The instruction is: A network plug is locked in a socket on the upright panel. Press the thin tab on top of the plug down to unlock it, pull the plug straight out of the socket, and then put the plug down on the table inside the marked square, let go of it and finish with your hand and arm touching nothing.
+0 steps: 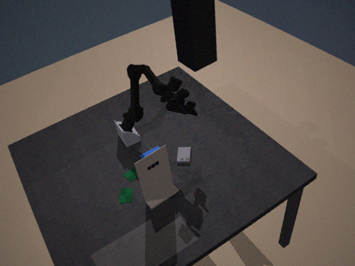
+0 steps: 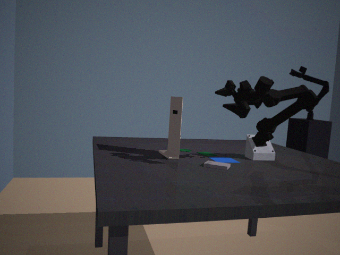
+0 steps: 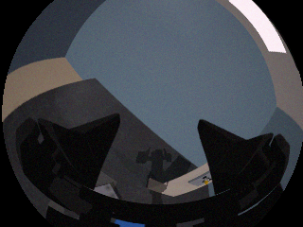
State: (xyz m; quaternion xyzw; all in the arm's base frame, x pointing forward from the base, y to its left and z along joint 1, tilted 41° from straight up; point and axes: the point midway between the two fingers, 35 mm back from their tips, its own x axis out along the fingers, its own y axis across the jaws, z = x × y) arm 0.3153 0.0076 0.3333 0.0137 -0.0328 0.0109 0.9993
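Observation:
The upright tan panel (image 1: 155, 182) (image 2: 175, 132) stands mid-table, with dark sockets (image 1: 152, 166) (image 2: 174, 111) near its top. I cannot make out the plug in the top and exterior views. In the wrist view the panel (image 3: 199, 180) is tiny, with a yellowish speck on it. A blue square mark (image 1: 150, 151) (image 2: 223, 160) (image 3: 124, 222) lies on the table between the panel and the arm's base. My gripper (image 1: 190, 108) (image 2: 220, 99) (image 3: 159, 121) is open and empty. It hangs high above the table, well away from the panel.
A flat grey box (image 1: 183, 154) (image 2: 217, 164) lies beside the blue mark. Two green patches (image 1: 125, 195) (image 1: 130, 174) (image 2: 206, 153) lie near the panel's foot. The grey arm base (image 1: 128, 138) (image 2: 259, 151) sits behind. A tall black block (image 1: 193, 26) stands on the floor just beyond the far table edge.

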